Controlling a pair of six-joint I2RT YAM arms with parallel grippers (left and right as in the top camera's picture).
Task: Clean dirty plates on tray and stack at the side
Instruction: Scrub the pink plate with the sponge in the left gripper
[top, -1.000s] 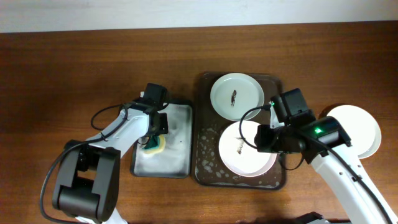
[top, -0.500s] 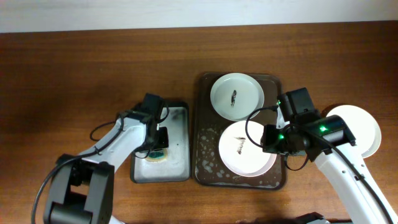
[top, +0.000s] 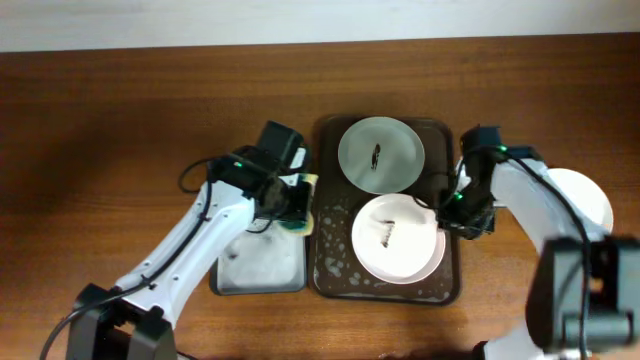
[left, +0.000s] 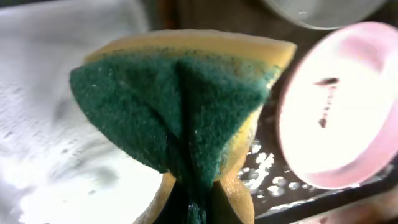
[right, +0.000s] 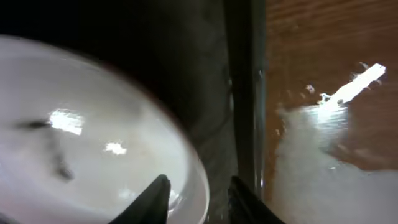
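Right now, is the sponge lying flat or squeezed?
Squeezed: the sponge is creased down its green face, pinched in the left gripper.

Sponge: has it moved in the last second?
Yes. The sponge has gone right, from the grey tray's middle toward the brown tray, held by the left gripper.

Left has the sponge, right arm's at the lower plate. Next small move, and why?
Probably shut the right gripper on the white plate. Its open fingers straddle the rim, so a grip looks ready. That would steady the plate, whose dark smear is uncleaned, before the left gripper brings over the sponge it pinches.
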